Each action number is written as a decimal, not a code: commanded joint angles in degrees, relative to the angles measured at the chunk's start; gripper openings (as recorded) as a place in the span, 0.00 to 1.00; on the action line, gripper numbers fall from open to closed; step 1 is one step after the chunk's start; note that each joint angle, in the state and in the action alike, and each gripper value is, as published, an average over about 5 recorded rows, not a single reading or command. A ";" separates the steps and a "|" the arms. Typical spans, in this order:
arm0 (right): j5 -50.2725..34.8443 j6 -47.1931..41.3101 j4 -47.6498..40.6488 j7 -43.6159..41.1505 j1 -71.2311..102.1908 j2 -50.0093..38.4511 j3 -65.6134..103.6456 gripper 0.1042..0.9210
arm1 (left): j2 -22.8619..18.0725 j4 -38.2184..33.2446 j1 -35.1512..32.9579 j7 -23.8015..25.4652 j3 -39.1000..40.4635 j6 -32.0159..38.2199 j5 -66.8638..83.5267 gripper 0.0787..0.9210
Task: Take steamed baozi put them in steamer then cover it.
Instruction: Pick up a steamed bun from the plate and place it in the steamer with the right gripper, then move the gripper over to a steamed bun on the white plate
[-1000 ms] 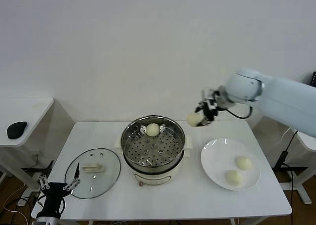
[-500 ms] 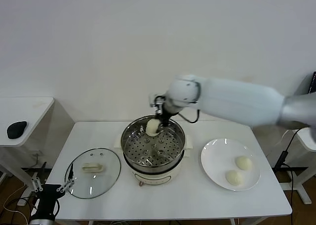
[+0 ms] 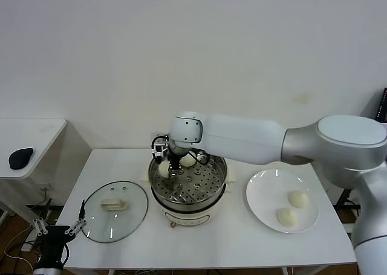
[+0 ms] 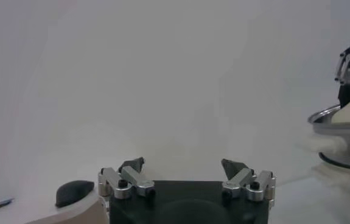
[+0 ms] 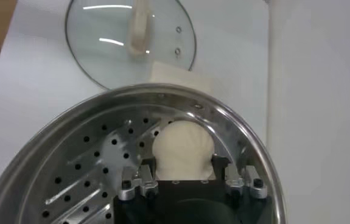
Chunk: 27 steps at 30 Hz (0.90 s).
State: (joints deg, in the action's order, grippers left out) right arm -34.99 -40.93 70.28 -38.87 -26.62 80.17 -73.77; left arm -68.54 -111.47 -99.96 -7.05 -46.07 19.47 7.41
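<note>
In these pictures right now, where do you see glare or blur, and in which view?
Head view: light streaks shine on the cover, and the steamer rim gleams. Right wrist view: bright streaks lie across the glass cover; the baozi in the right end effector looks sharp. Left wrist view: the steamer at the edge is soft and hazy; the left end effector is crisp.

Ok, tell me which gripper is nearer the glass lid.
Left. The left gripper hangs open just off the table edge beside the glass lid; the right gripper holds a bun over the steamer.
</note>
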 commanded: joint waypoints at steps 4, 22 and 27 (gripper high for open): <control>0.10 -0.76 -1.38 0.50 1.84 1.92 -0.18 0.58 | -0.08 0.21 -0.06 0.05 0.07 0.01 0.00 0.88; 4.45 6.46 12.28 -14.66 -10.69 -16.35 1.15 0.87 | 0.67 0.15 -0.50 0.13 0.07 -0.49 -0.03 0.88; 8.71 11.72 19.51 -20.26 -14.16 -29.81 0.26 0.88 | 0.99 -0.11 -0.49 0.07 0.37 -1.12 -0.06 0.88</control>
State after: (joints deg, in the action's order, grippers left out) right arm -31.15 -36.17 79.93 -49.26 -34.41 67.51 -73.48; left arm -67.91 -111.41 -100.42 -6.97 -45.88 18.73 7.39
